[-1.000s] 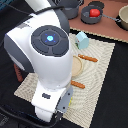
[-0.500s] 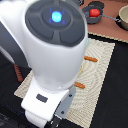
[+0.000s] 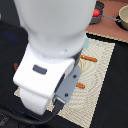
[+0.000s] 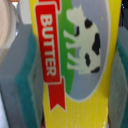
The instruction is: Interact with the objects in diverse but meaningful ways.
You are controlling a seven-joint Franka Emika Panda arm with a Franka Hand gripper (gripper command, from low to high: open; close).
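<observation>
Nearest the wrist camera, the flat yellow box [image 4: 75,70] fills the view: a label with a red banner reading BUTTER and a black-and-white cow on a green and blue oval. Grey fingers [image 4: 20,75] with teal pads stand on either side of it, and at least the one on the banner's side touches its edge, so the hand [image 4: 75,75] looks closed on the box, the box held between the pads.

In the exterior view, the white arm [image 3: 50,50] blocks most of the scene, and the hand and box are hidden behind it. Beyond the arm a pale woven mat [image 3: 97,80] lies on the dark desk [image 3: 117,100]. Two thin brown sausages rest on the mat, one [image 3: 89,59] toward the far edge, the other [image 3: 80,85] just beside the arm's grey bracket. Farther back, a red tomato [image 3: 95,13] sits in a dark pot [image 3: 99,18], and a cream-coloured bowl [image 3: 123,17] stands at the exterior view's right.
</observation>
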